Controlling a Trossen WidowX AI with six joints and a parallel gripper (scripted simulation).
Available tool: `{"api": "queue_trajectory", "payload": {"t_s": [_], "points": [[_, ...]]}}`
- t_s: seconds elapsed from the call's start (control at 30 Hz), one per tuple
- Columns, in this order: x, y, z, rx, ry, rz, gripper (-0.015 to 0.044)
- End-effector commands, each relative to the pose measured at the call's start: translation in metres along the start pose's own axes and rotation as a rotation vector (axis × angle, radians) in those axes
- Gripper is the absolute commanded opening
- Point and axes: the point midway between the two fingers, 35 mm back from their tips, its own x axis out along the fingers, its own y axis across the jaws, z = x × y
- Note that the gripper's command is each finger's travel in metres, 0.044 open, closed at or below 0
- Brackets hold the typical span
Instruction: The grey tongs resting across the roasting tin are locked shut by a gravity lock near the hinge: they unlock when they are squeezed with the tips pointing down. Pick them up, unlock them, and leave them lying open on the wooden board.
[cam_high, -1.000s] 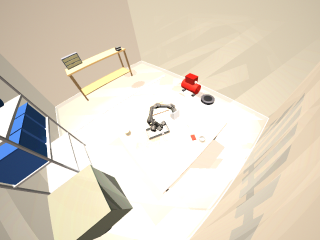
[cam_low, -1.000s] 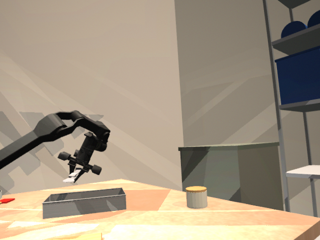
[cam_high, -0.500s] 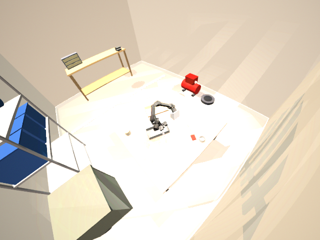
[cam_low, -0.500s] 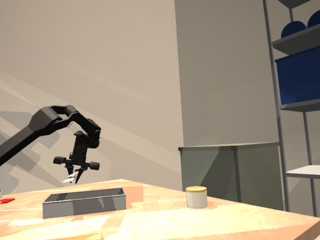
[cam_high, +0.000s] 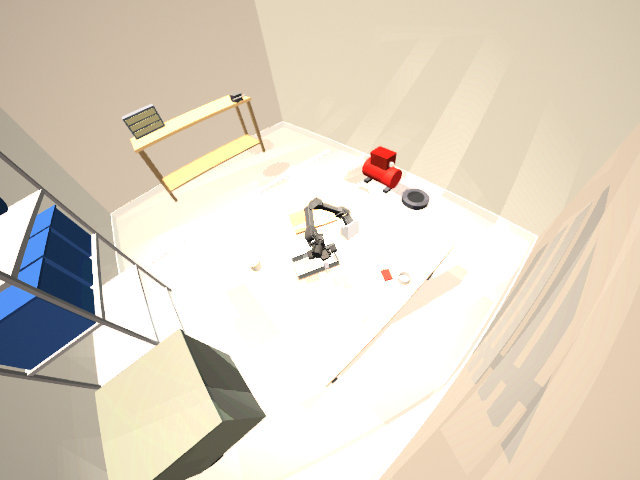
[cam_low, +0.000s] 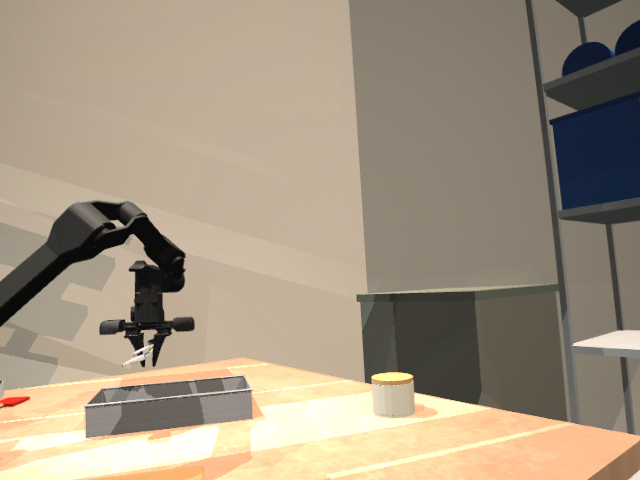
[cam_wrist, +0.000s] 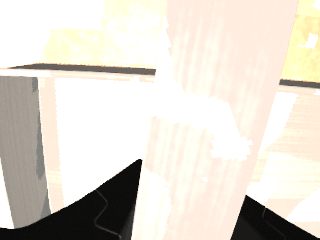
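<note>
My gripper (cam_low: 148, 361) is shut on the grey tongs (cam_low: 141, 359) (cam_wrist: 215, 60), which look pale in the light. It points straight down and holds them above the roasting tin. In the exterior view the tongs slant gently, with their left end lower; I cannot tell whether they are locked. In the wrist view they run up between my two black fingers. The grey roasting tin (cam_high: 310, 272) (cam_low: 170, 415) stands below on the table. The wooden board (cam_high: 298, 219) (cam_low: 175, 473) lies on the table, partly behind the arm in the top view and cut off in the exterior view.
A pale jar with a yellowish lid (cam_high: 255, 265) (cam_low: 392, 396) stands beyond one end of the tin. A flat red item (cam_high: 386, 274) (cam_low: 15, 400) lies past the other end, near a white ring (cam_high: 404, 277). A white block (cam_high: 349, 229) is at the arm's base.
</note>
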Motion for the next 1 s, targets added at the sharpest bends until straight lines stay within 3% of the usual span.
{"api": "queue_trajectory", "payload": {"t_s": [0.0,0.23,0.97], "points": [[-0.002,0.0,-0.001,0.005,-0.001,-0.017,-0.015],[-0.01,-0.018,-0.023,0.079,-0.005,-0.003,-0.015],[-0.045,-0.076,-0.158,0.478,-0.01,-0.009,-0.015]]}}
